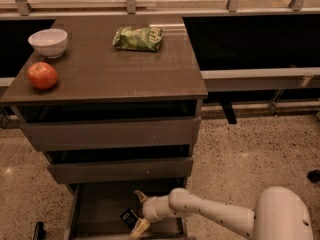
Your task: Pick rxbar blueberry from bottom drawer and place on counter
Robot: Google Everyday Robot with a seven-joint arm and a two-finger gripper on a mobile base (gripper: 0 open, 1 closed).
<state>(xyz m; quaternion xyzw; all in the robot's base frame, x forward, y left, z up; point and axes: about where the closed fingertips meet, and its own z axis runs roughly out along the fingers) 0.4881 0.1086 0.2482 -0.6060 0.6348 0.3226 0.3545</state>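
Note:
The bottom drawer (100, 204) is pulled open at the foot of the cabinet. The rxbar blueberry (129, 217), a small dark bar with pale print, lies flat on the drawer floor near its middle. My gripper (137, 212) reaches into the drawer from the right on a white arm. Its two pale fingers (140, 227) are spread apart, one behind the bar and one in front of it, right beside the bar. The counter (105, 69) is the dark brown top of the cabinet, far above the gripper.
On the counter sit a white bowl (48, 42) at the back left, a red apple (42, 75) at the left edge, and a crinkled green chip bag (138, 37) at the back. Two shut drawers (110, 134) overhang the open one. Speckled floor (250, 159) lies to the right.

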